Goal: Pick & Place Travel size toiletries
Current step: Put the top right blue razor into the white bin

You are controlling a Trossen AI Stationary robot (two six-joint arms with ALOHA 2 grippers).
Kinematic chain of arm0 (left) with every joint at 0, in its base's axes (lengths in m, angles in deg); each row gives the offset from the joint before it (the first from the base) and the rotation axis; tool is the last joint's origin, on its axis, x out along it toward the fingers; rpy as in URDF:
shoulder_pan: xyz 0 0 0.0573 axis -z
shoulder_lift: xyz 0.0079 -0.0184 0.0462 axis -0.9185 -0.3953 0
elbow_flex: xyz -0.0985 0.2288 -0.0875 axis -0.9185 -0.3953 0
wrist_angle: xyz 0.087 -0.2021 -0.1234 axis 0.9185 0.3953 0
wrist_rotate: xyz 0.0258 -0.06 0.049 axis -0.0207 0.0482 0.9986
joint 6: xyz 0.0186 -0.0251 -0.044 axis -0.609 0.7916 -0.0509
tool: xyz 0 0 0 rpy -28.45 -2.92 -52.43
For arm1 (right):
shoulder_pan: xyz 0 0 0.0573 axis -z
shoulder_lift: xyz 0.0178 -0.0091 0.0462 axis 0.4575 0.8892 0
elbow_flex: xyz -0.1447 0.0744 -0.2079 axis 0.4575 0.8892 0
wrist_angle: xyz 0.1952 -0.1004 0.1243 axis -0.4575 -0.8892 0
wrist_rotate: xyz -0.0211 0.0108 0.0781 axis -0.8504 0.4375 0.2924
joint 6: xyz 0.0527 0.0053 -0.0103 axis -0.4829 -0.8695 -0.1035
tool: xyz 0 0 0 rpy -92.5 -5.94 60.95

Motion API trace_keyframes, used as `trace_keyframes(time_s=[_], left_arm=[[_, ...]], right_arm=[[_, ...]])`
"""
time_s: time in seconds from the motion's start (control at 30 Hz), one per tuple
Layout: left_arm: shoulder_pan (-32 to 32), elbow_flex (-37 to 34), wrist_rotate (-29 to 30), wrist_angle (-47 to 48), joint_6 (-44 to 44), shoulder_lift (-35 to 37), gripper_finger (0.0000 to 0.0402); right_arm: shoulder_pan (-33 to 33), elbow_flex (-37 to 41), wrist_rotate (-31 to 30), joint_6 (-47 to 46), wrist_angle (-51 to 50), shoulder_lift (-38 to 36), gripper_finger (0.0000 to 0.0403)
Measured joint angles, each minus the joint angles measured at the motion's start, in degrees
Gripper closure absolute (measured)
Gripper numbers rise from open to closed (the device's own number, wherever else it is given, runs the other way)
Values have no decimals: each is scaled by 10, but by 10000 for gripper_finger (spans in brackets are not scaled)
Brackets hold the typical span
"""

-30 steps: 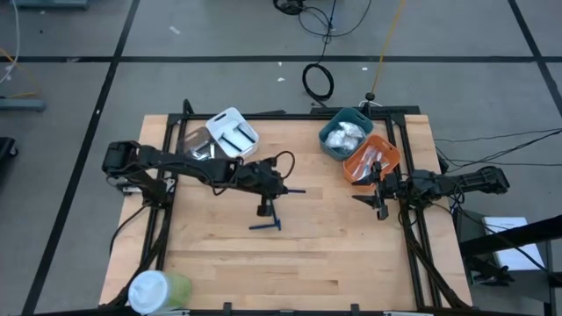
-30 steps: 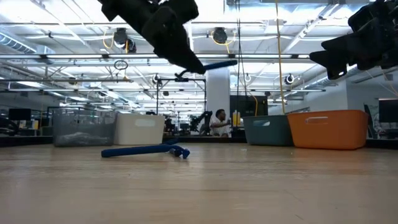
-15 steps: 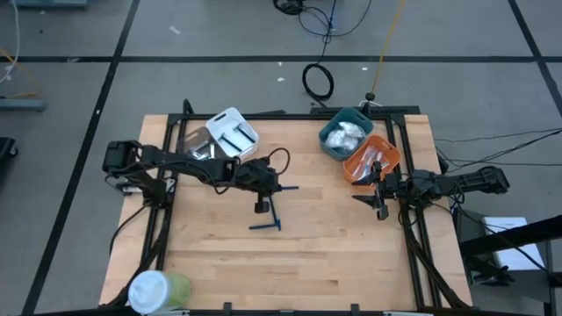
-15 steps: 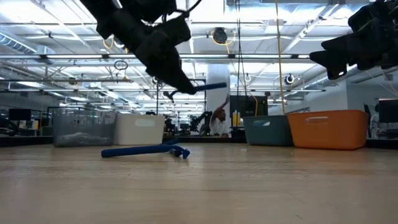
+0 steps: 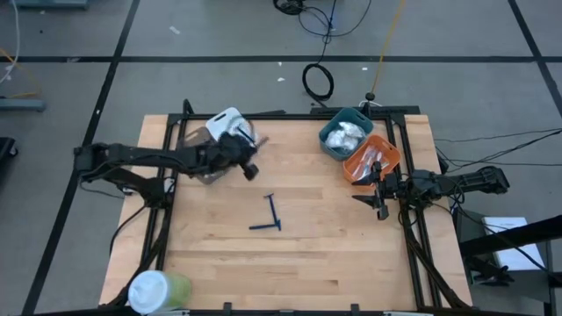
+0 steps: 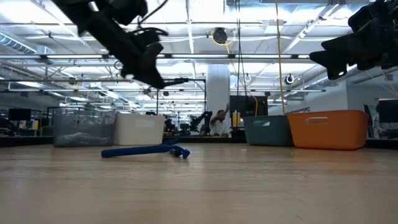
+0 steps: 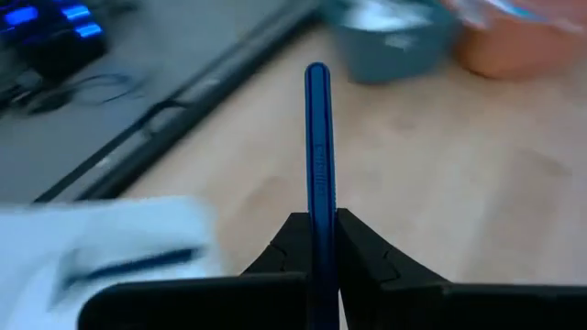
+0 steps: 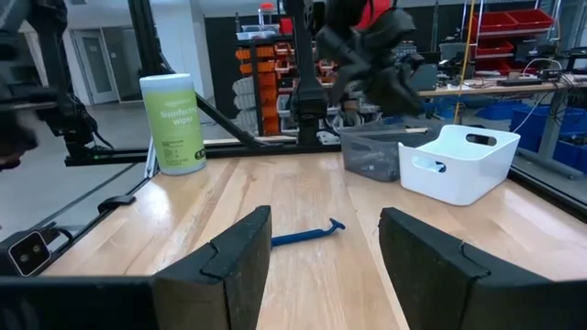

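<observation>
My left gripper point(image 5: 245, 165) hovers beside the white bin point(image 5: 234, 131) at the table's far left, shut on a dark blue stick point(image 7: 317, 137). The low view shows that gripper point(image 6: 157, 79) high above the table, the stick point(image 6: 177, 81) poking out of it. Two more dark blue sticks point(image 5: 268, 216) lie flat on the wood in an L shape, also seen in the low view point(image 6: 144, 150) and the right wrist view point(image 8: 307, 234). My right gripper point(image 5: 379, 201) waits open at the table's right edge near the orange bin point(image 5: 373, 159). My left gripper pinches the dark blue stick near one end point(image 7: 317, 215) between its two fingers. The stick runs straight forward along the fingers, its free end point(image 7: 317, 71) far out in front. It is lifted clear of the table and roughly level.
A clear bin point(image 5: 197, 143) sits beside the white one. A teal bin point(image 5: 345, 132) holding white packets stands next to the orange bin at the far right. A white-lidded green cup point(image 5: 159, 290) stands at the near left corner. Bare wood surrounds the lying sticks.
My left gripper has carried the blue stick from above the table's middle toward the far left, up to the white bin, staying shut on it. The two sticks on the table have not moved. The right arm has kept still.
</observation>
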Motion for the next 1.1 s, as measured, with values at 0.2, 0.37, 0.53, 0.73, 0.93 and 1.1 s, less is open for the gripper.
trace_keyframes(time_s=[0.2,0.37,0.53,0.73,0.93,1.1], left_arm=[[-63,-58,93,-1,124,83,389],[-127,-83,123,1,200,98,377],[-180,-93,124,-3,233,84,372],[-208,-96,124,-7,281,61,371],[-210,-95,119,-30,242,34,369],[-210,-95,105,-47,230,15,367]], right_arm=[[0,0,0,0,0,0,211],[0,0,0,0,0,0,211],[0,0,0,0,0,0,211],[0,0,0,0,0,0,211],[0,0,0,0,0,0,211],[0,0,0,0,0,0,211]])
